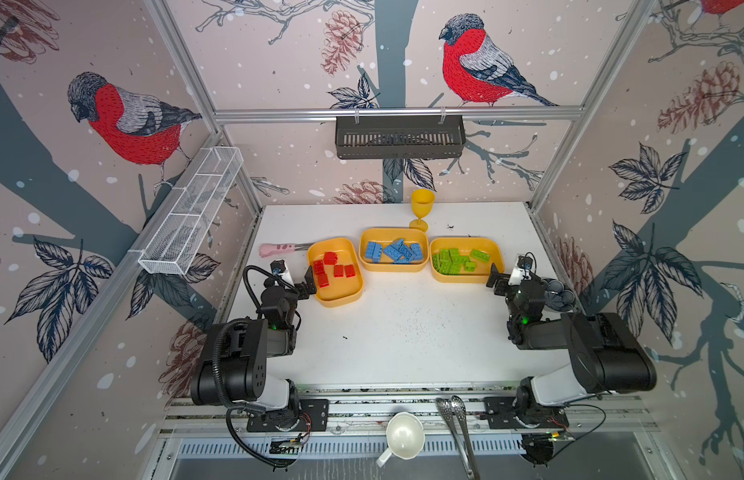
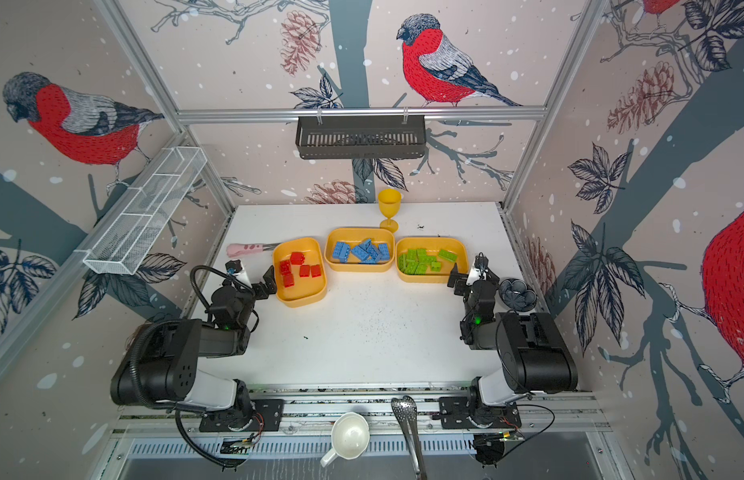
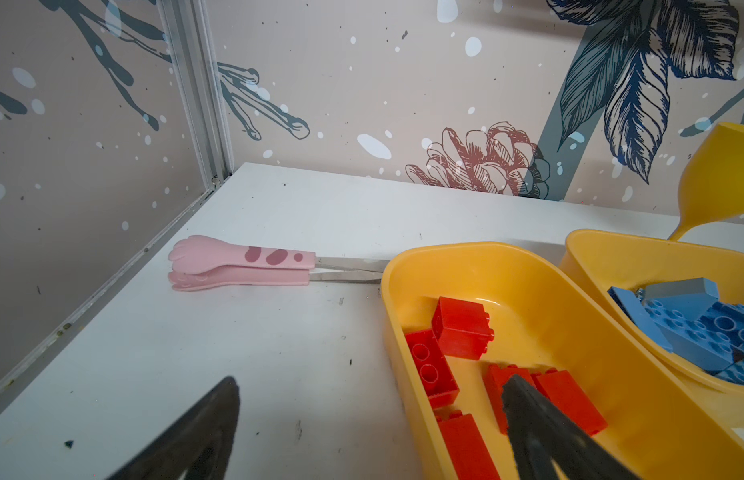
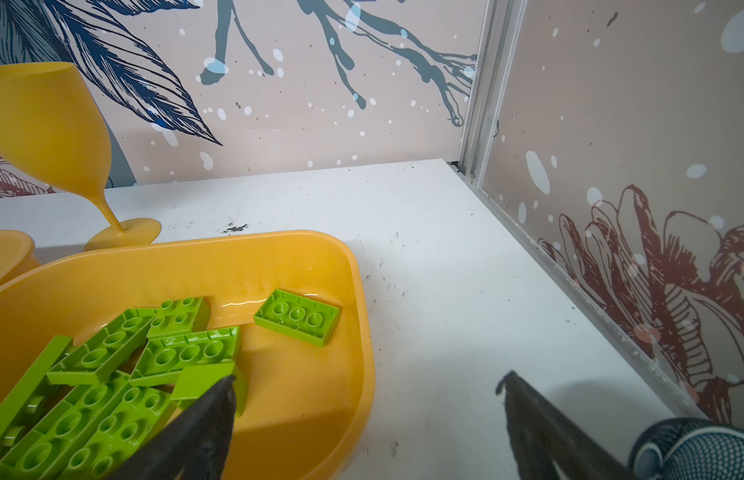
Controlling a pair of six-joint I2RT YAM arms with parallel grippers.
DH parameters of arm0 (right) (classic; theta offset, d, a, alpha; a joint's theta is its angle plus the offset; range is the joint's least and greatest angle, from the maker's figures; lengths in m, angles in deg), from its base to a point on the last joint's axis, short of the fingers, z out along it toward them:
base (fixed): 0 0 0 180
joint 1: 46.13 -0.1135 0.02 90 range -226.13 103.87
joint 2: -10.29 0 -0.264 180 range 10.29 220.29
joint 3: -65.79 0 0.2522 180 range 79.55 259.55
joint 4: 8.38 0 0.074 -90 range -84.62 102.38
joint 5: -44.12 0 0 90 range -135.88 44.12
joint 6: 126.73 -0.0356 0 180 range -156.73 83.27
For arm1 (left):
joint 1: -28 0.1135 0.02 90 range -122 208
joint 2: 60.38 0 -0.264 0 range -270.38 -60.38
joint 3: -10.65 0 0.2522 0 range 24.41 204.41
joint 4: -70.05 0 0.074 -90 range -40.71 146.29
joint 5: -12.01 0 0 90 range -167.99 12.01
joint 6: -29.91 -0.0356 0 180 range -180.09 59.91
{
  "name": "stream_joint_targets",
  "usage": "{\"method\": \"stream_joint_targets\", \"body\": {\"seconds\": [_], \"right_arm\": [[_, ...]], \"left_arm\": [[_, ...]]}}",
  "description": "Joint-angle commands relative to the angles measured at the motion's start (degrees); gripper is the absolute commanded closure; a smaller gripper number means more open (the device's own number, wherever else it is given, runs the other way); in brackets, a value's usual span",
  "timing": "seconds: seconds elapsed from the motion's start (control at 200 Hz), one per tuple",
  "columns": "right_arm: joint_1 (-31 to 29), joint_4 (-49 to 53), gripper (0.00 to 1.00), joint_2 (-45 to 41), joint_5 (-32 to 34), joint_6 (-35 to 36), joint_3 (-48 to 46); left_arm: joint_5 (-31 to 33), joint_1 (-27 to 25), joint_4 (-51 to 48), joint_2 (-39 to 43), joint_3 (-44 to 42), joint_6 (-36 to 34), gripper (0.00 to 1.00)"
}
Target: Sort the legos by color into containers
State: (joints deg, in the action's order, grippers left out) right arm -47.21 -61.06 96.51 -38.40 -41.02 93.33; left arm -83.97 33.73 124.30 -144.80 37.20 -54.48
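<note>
Red bricks (image 1: 333, 270) in the 10 o'clock tray (image 1: 341, 296), left gripper (image 1: 307, 282) spread wide, holding nothing, at its 9 o'clock edge, blue bricks (image 1: 393, 251) in the 12 o'clock tray (image 1: 393, 268), green bricks (image 1: 455, 262) in the 2 o'clock tray (image 1: 466, 277), right gripper (image 1: 497, 280) spread wide, holding nothing, at its 4 o'clock corner.

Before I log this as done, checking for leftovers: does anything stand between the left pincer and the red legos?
Nothing visible does. The open left pincer is at the tray's rim, one finger over the red legos inside.
</note>
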Motion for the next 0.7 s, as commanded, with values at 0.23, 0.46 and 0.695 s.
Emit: {"method": "stream_joint_targets", "body": {"seconds": [0.23,0.46,0.695], "right_arm": [[-0.11,-2.03,0.01,-0.18,0.68,0.52,-0.25],[-0.14,-2.04,0.01,-0.17,0.61,0.52,-0.22],[0.12,-1.57,0.01,0.15,0.17,0.34,0.12]], "left_arm": [[-1.32,0.07,0.57,3.37,0.54,-1.21,0.02],[-1.18,0.11,-0.07,3.65,0.78,-1.21,0.02],[-0.79,0.08,1.07,3.35,0.16,-1.12,0.02]]}}
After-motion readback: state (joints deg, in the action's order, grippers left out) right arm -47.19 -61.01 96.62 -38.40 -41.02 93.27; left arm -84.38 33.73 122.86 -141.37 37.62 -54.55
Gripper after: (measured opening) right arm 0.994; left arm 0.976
